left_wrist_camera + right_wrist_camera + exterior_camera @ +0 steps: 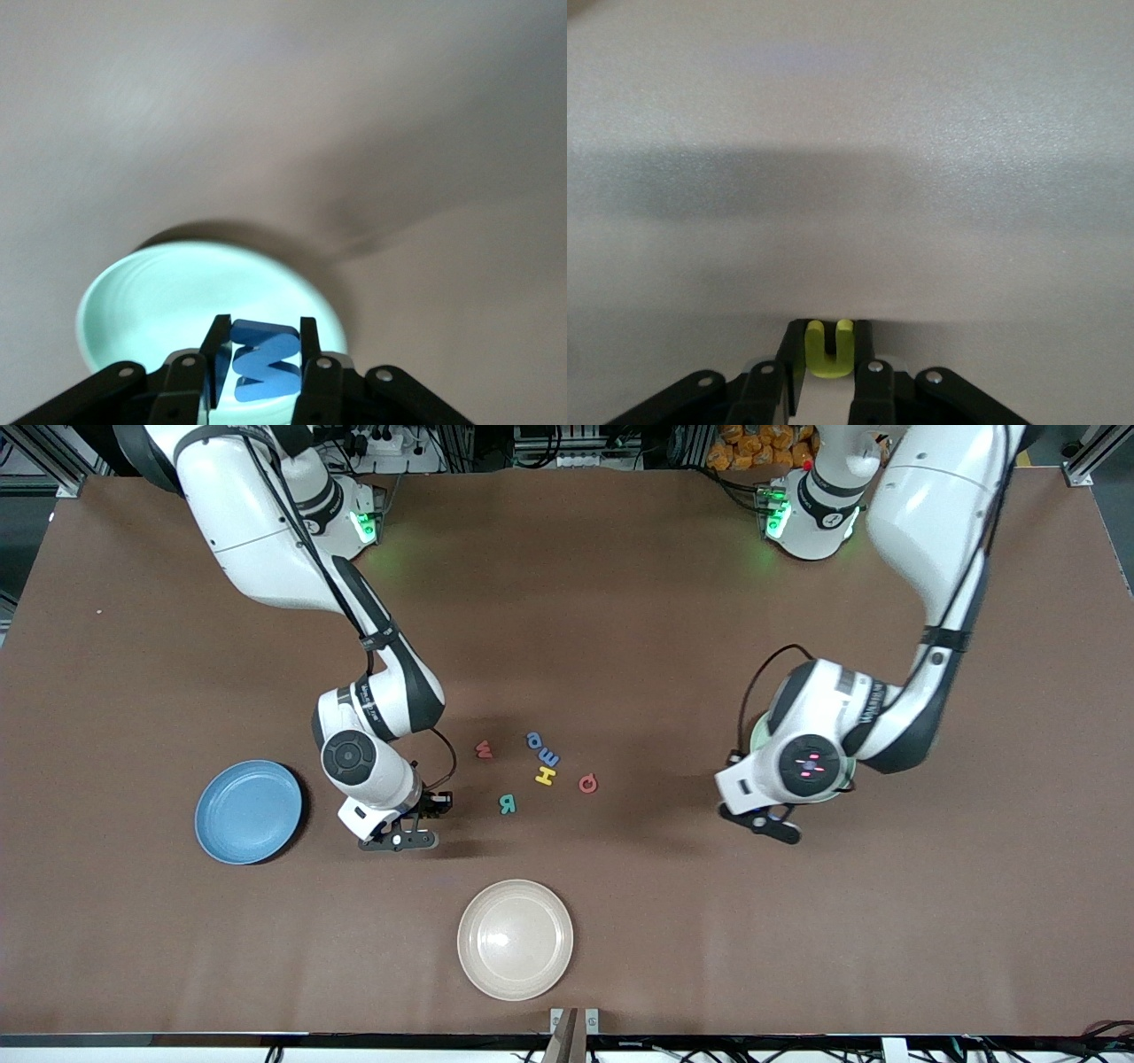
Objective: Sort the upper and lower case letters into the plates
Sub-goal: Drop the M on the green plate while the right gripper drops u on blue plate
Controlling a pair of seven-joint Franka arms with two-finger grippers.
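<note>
While both arms reach out over the brown worktop (620,620), each gripper is closed on one small letter. The right gripper (409,825) sits low at the worktop, between the blue plate (249,812) and the loose cluster of letters; in the right wrist view (830,359) its fingers pinch a yellow-green letter (830,348) shaped like a U, which the front view does not show. The left gripper (767,821) hangs over the edge of the pale green plate (758,735), and the left wrist view (259,363) shows a blue letter (263,363) with a zigzag form held between its fingers above the plate's bowl (159,301). From the front, that plate is almost wholly covered by the left arm's wrist; only a sliver of rim shows.

Five letters lie loose near the middle of the worktop: a red letter (484,750), a blue one (537,740), a second blue one (551,757) touching or just beside it, a yellow H (544,776) and a red Q-like letter (587,783), with a teal R (508,804) lying at about seven o'clock from the H. Taking the yellow H as the dial's centre, the blue plate lies toward nine o'clock, well apart, and the pale green plate toward three o'clock. A cream-white plate (515,939) stands at six o'clock, nearest the front camera, with nothing on it. Nothing lies between the right gripper and the blue plate.
</note>
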